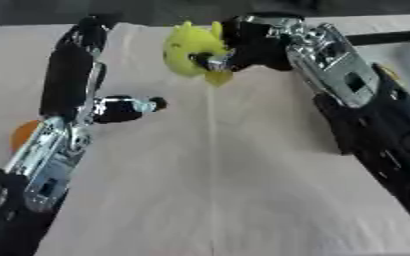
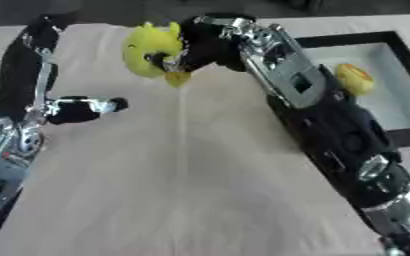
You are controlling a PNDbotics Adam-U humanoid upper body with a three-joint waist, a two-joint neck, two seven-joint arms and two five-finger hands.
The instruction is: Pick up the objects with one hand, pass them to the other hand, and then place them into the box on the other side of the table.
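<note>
Fingers of right hand [image 1: 243, 47] curled around yellow toy [image 1: 189, 50], held above table [image 1: 243, 190]; left hand [image 1: 77, 75] spread, empty, thumb out. Second yellow object [image 2: 355, 79] lies in box [image 2: 392, 40].

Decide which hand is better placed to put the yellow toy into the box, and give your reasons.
Right. The right hand already holds the yellow toy, and the box lies on its side. The left hand holds nothing.

Pale cloth-covered table [image 1: 243, 200], central crease.
</note>
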